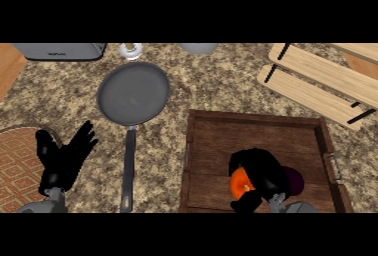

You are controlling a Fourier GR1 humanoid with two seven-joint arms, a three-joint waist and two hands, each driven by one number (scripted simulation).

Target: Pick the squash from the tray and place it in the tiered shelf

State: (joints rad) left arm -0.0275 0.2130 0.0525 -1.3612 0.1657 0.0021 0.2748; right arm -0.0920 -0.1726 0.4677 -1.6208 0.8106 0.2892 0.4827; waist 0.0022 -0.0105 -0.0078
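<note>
Speckled stone bench (214, 90) fills the view. Wooden tray (251, 132), dark brown with raised rim, sits at the bench's near right, one metal handle on its right rim. Tiered shelf (317, 80), pale wooden slats on black brackets, stands at the far right corner, just beyond the tray and apart from it. Grey frying pan (134, 92) lies left of the tray, round bowl toward the far edge, long handle pointing at the near edge. Patterned orange mat (18, 167) at the near left edge. Toaster (60, 51), grey, at the far left edge; a small jar (131, 50) beside it and a pale grey vessel (198, 48) further right along that edge. Right hand (258, 172) over the tray's near half, fingers curled round the squash (242, 184), orange, mostly hidden beneath them. A dark purple object (295, 180) lies just right of the hand inside the tray. Left hand (66, 155) at the near left, fingers straight and spread, holding nothing, resting.
</note>
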